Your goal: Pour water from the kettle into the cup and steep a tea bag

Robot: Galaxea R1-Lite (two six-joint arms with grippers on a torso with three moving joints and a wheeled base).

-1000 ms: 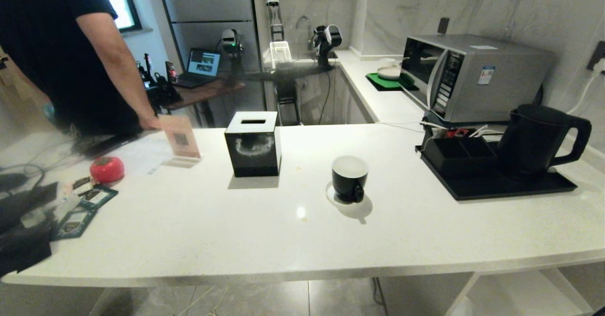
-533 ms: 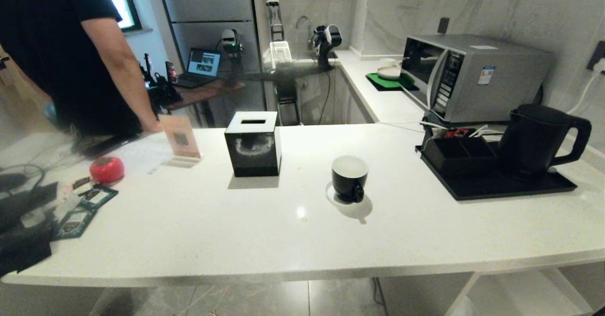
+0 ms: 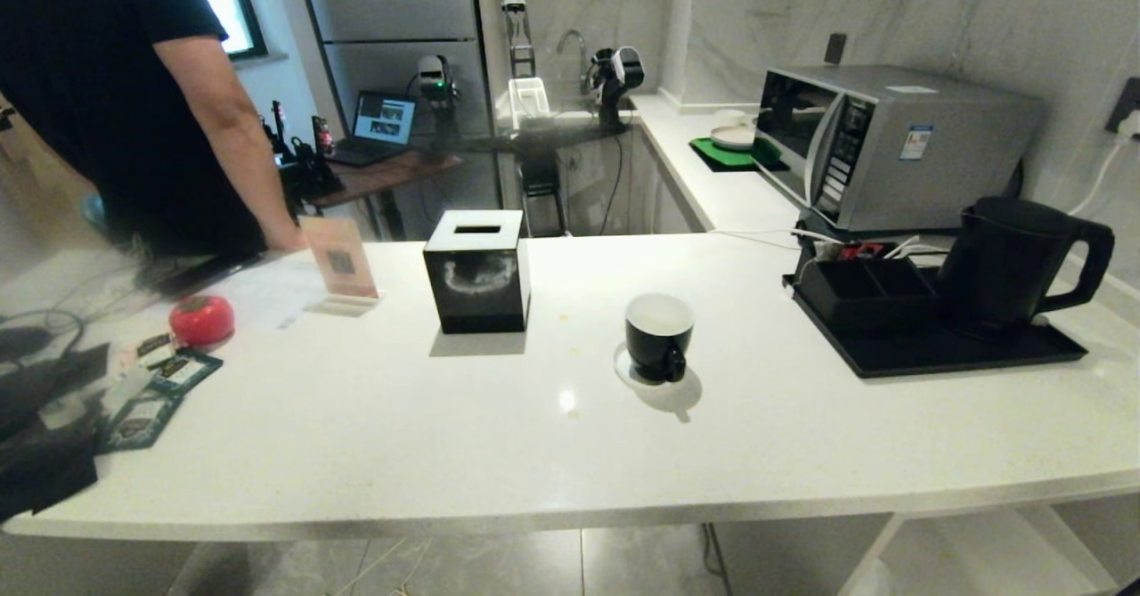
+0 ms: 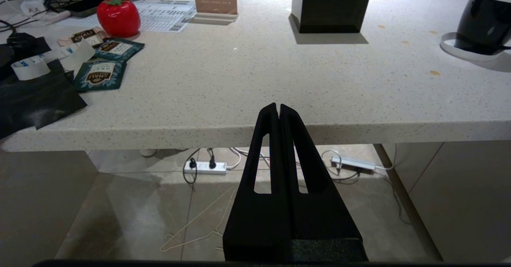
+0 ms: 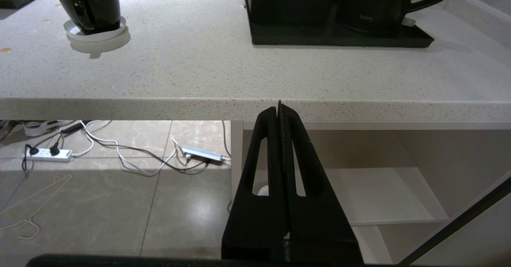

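Kitchen or office pantry: white stone counter (image 3: 802, 436) ahead of both closed claws, microwave (image 3: 891, 146) and kettle (image 3: 1015, 262) far beyond right claw, sink tap (image 3: 574, 44), fridge (image 3: 401, 35), marble walls; laptop (image 3: 381, 122) on side desk suggests workplace.

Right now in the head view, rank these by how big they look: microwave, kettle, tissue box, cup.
1. Microwave, largest, though it stands farthest back.
2. Kettle.
3. Tissue box, smaller than the kettle, but close enough that the differing distances leave it unsure.
4. Cup, plainly smallest.
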